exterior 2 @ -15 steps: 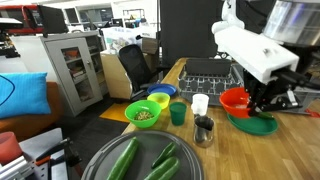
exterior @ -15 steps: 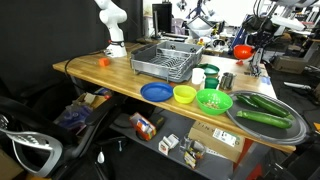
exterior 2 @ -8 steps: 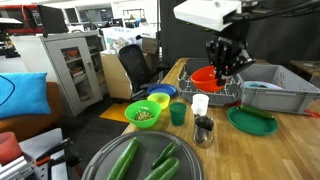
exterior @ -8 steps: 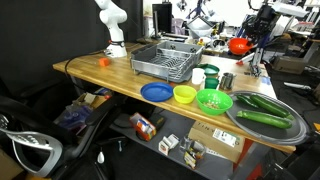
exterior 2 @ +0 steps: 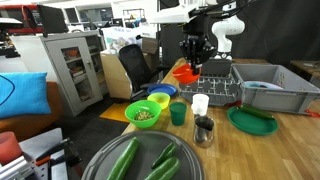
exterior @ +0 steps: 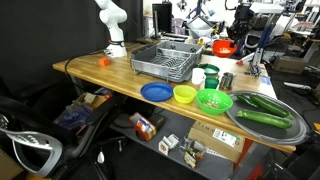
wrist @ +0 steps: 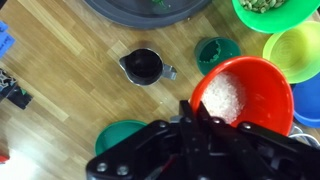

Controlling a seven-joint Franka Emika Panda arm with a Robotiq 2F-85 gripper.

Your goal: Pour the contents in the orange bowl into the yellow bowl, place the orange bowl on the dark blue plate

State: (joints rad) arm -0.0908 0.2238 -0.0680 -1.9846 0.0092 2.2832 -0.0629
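Observation:
My gripper (wrist: 194, 109) is shut on the rim of the orange bowl (wrist: 250, 95), which holds white grains (wrist: 225, 95). I hold the bowl in the air, as both exterior views show (exterior: 222, 47) (exterior 2: 186, 74). The yellow bowl (wrist: 295, 50) lies below, just beyond the orange bowl, between the bright green bowl (wrist: 275, 12) and the dark blue plate (wrist: 308, 100). In both exterior views the yellow bowl (exterior: 185, 94) (exterior 2: 158, 99) and the blue plate (exterior: 155, 92) (exterior 2: 163, 90) sit at the table's edge.
A green cup (wrist: 215, 52), a dark metal cup (wrist: 143, 66) and a green plate (wrist: 125, 135) stand under the arm. A white cup (exterior 2: 200, 103), a dish rack (exterior: 165, 62), a grey tub (exterior 2: 265, 88) and a grey tray with cucumbers (exterior: 265, 110) are nearby.
My gripper has risen from high above the green plate and carried the orange bowl across the table toward the yellow bowl. The bowl stays in its grip.

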